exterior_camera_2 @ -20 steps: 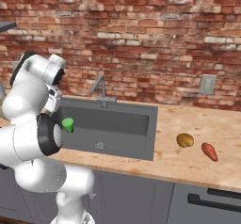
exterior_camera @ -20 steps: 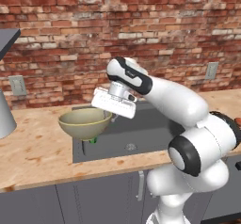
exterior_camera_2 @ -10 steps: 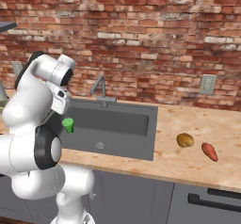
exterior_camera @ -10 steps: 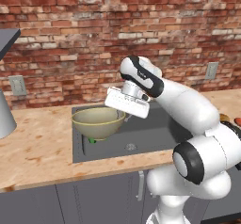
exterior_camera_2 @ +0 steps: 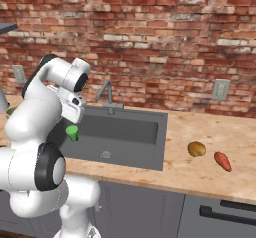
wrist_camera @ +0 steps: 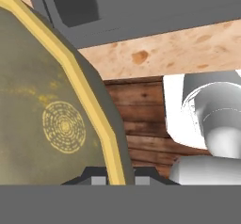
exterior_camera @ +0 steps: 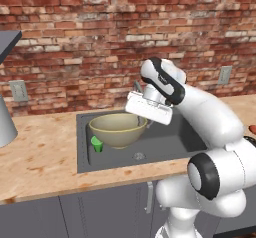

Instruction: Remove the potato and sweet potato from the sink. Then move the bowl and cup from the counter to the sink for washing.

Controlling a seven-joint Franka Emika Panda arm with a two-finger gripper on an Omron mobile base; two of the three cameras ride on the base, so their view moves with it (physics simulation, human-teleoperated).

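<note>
My gripper (exterior_camera: 142, 123) is shut on the right rim of the olive-yellow bowl (exterior_camera: 117, 127), which hangs upright over the left half of the dark sink (exterior_camera: 172, 138). In the hand view the bowl (wrist_camera: 47, 115) is seen close up, and its yellow rim runs down between the fingertips of the gripper (wrist_camera: 116, 178). The green cup (exterior_camera: 96, 143) stands in the sink's left corner, just below the bowl; from the right side the cup (exterior_camera_2: 73, 133) shows beside my arm. The potato (exterior_camera_2: 197, 148) and the sweet potato (exterior_camera_2: 222, 161) lie on the counter to the right of the sink (exterior_camera_2: 127, 130).
The grey tap (exterior_camera_2: 107, 95) stands at the sink's back edge. A grey metal vessel (exterior_camera: 5, 127) sits on the counter at far left. A brick wall with an outlet (exterior_camera_2: 220, 89) closes the back. Dark cabinets run under the wooden counter (exterior_camera: 40, 162).
My arm has swung right with the bowl, carrying it from the sink's left edge to over the basin. The cup, potato and sweet potato have not moved.
</note>
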